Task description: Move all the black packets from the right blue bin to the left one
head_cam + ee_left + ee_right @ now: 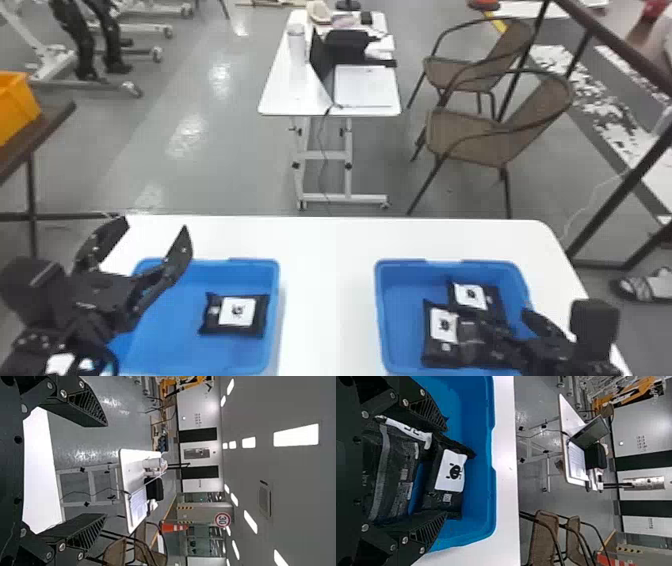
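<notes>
Black and flat, the fingers of the right gripper (pixel 502 325) stand apart low in the right blue bin (pixel 380 305), one to each side of the nearer black packet (pixel 435 352); whether either finger touches it, I cannot tell. That packet has a white label toward its left end and a grey band across its face, and it sits close in toward the gripper's palm in the right wrist view. Just beyond it lies the farther black packet (pixel 492 297), label up, nearer the bin's far wall. Across the white table (pixel 327 300), well apart from that bin, is the left blue bin (pixel 274 300), with a single black packet (pixel 212 322) lying flat, label up, near its right wall. The left gripper (pixel 154 227) hangs above that bin's far left part, its fingers spread wide with nothing between them. Past the white table's far edge stands a narrower white table (pixel 280 95) on a wheeled frame, with an open laptop (pixel 365 82) and a white cylinder (pixel 296 45) on it. Two brown chairs (pixel 465 132) stand to its right. Off at the left edge, an orange crate (pixel 15 102) rests on a dark brown table (pixel 52 112).
</notes>
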